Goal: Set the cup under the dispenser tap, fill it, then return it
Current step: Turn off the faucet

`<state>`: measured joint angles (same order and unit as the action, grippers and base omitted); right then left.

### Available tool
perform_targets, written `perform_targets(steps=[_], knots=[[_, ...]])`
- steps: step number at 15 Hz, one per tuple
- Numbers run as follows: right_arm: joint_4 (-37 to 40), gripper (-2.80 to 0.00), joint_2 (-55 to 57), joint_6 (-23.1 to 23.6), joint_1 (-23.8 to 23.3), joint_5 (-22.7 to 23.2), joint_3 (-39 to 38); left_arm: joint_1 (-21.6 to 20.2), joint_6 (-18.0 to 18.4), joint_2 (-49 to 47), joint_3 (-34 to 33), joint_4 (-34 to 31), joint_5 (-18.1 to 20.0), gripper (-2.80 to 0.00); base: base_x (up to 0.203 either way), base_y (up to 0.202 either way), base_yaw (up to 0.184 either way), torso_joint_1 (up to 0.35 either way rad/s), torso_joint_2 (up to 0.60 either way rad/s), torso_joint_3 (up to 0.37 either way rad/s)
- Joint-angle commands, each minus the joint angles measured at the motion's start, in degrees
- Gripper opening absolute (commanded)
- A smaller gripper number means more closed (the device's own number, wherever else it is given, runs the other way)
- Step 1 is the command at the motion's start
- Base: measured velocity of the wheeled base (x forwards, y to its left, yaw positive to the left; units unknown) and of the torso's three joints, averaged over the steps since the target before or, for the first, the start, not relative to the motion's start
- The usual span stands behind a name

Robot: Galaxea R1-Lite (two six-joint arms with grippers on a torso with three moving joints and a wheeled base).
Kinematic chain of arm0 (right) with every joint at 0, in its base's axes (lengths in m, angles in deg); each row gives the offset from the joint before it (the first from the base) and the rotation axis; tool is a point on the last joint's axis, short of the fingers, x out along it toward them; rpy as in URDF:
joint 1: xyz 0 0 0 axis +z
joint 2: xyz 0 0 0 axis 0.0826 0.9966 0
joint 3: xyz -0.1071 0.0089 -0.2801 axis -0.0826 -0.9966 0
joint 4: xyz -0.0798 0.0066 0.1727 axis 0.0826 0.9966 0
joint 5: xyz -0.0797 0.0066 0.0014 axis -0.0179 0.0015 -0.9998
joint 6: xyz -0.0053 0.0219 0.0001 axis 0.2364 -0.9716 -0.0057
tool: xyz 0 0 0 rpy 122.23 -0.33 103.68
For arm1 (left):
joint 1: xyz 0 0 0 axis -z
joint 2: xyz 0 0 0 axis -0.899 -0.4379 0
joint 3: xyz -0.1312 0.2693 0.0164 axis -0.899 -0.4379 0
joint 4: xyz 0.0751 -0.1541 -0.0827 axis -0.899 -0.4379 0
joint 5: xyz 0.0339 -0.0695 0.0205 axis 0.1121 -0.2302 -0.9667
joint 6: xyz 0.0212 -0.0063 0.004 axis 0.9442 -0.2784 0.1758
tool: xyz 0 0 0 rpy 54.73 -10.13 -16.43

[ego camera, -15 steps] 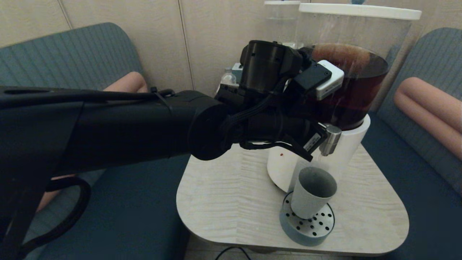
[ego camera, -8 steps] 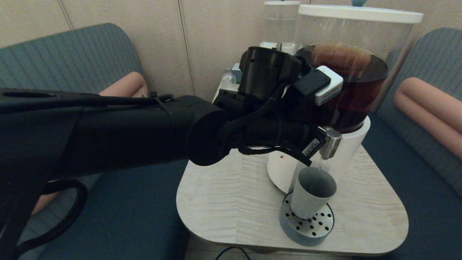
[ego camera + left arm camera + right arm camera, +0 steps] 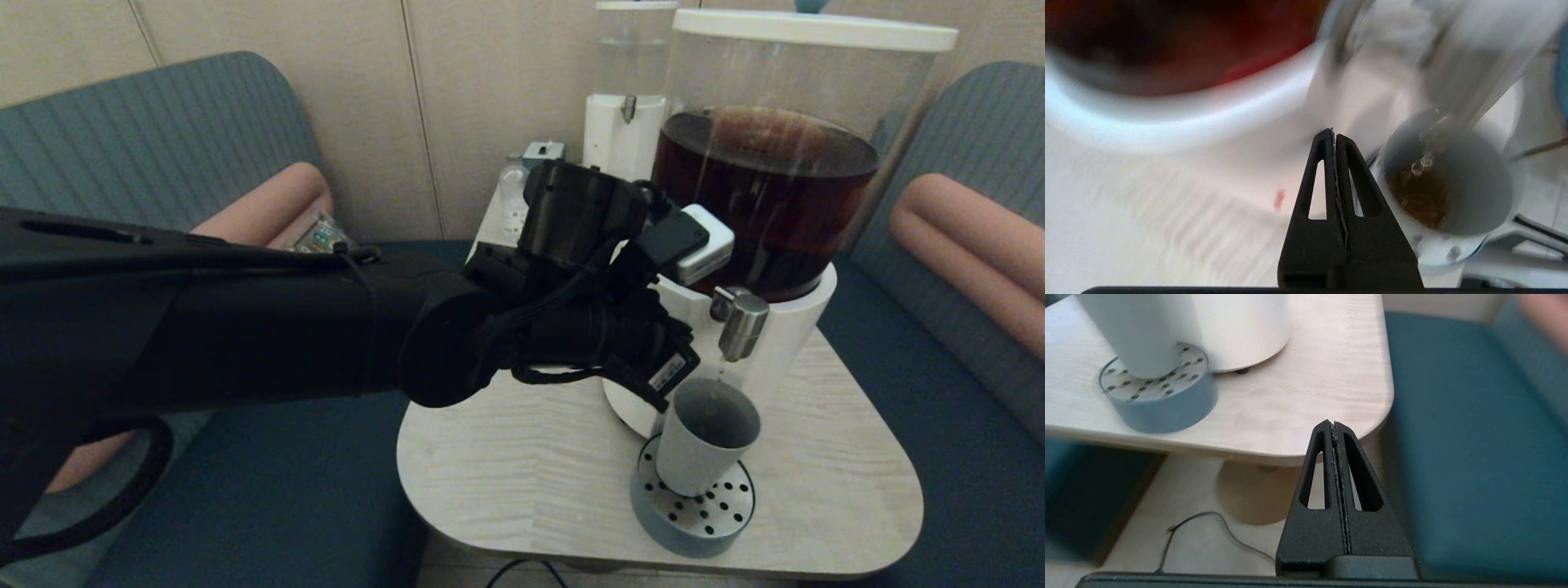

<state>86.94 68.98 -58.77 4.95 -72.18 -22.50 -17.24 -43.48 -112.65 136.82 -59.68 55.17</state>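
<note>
The grey-blue cup (image 3: 704,447) stands on a round perforated drip tray (image 3: 709,523), directly below the steel dispenser tap (image 3: 740,323). A thin stream falls from the tap into the cup. In the left wrist view the cup (image 3: 1474,204) holds a little brown liquid. My left gripper (image 3: 660,398) hangs shut and empty just left of the cup's rim, in front of the dispenser's white base (image 3: 788,343). It touches neither cup nor tap (image 3: 1457,77); its tips (image 3: 1334,133) are pressed together. My right gripper (image 3: 1334,424) is shut and empty, in front of the table's near edge, toward its right corner.
The big dispenser's tank (image 3: 775,188) of dark liquid fills the table's back right. A smaller clear-tank dispenser (image 3: 627,98) and a small bottle (image 3: 513,196) stand behind. The pale table (image 3: 522,457) sits between blue seats (image 3: 939,392). A cable (image 3: 1208,531) lies on the floor.
My left arm has come down and back from beside the tap to the cup's left. Liquid now shows in the cup. The cup has not moved.
</note>
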Motion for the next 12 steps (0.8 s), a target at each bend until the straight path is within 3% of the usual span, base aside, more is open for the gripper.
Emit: perform_targets(steps=[1, 6, 8, 10, 12], knots=[[0.0, -2.8, -0.1, 0.0, 0.1, 0.1, 0.0, -0.6, 0.1, 2.5, -2.7, 0.9, 0.1, -2.8, 0.0, 0.0, 0.0, 0.0, 0.0, 0.0], [0.0, -2.8, -0.1, 0.0, 0.1, 0.1, 0.0, -2.3, 0.2, 7.3, -5.2, -0.3, 0.1, -2.8, 0.0, 0.0, 0.0, 0.0, 0.0, 0.0], [0.0, -2.8, -0.1, 0.0, 0.1, 0.1, 0.0, -3.0, 0.5, 9.7, -5.8, -4.2, 0.1, -2.8, 0.0, 0.0, 0.0, 0.0, 0.0, 0.0], [0.0, -2.8, -0.1, 0.0, 0.1, 0.1, 0.0, -3.1, 3.6, 11.1, -3.9, -10.8, -0.7, -2.8, 0.0, 0.0, 0.0, 0.0, 0.0, 0.0], [0.0, -2.8, -0.1, 0.0, 0.1, 0.1, 0.0, -3.2, 9.5, 11.4, 0.9, -18.4, -2.8, -2.8, 0.0, 0.0, 0.0, 0.0, 0.0, 0.0]])
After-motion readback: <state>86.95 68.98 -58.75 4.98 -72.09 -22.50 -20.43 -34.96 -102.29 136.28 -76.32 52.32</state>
